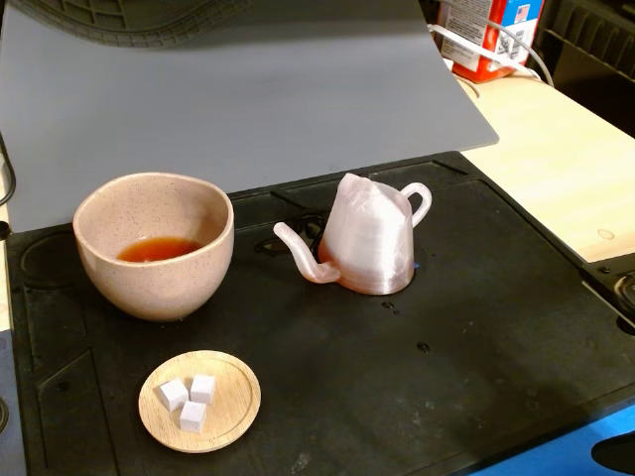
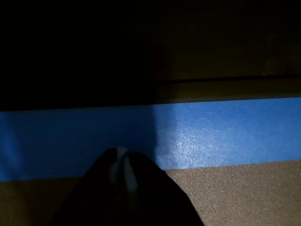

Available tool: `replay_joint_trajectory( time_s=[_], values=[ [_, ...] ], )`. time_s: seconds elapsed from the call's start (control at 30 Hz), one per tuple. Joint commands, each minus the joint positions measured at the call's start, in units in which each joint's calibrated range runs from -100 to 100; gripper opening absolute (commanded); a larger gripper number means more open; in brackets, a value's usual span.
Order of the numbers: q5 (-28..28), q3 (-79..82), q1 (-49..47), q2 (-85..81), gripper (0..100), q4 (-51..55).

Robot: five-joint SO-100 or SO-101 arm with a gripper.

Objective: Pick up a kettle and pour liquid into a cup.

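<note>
The kettle (image 1: pixel 369 241) stands upright on its own near the middle of the dark surface (image 1: pixel 476 367), a little toward the far edge. Nothing touches it, and the arm is absent from the fixed view. So the step in hand reads as either the very start or the very end. The cup (image 1: pixel 154 243) by the left edge already holds a shallow pool of reddish-brown liquid (image 1: pixel 157 248), which leans toward a pour already made, though that is only a judgement.

In the wrist view the gripper (image 2: pixel 123 170) is a dark shape low in the picture, over a band of blue tape (image 2: pixel 225 134) and a grainy dark mat. Its tips seem pressed together with nothing between them, but the view is dim and I would not swear to it.

If a grasp is next, the gripper must travel to the kettle, open, and close on the small loop handle on the side facing the right edge, since the cone tapers upward.

The kettle is translucent pinkish-white ribbed plastic with a thin curved spout pointing toward the cup. The cup is round, handleless, beige-pink speckled ceramic. Near the front-left corner sits a wooden saucer (image 1: pixel 230 421) bearing three white cubes (image 1: pixel 189 401).
</note>
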Motion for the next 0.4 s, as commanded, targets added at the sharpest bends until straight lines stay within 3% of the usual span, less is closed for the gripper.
replay_joint_trajectory(
  time_s=[0.0, 0.37],
  values=[
    [0.3, 0.2, -0.4, -0.2, 1, 0.3],
    [0.3, 0.2, -0.5, -0.3, 1, 0.3]
  ],
)
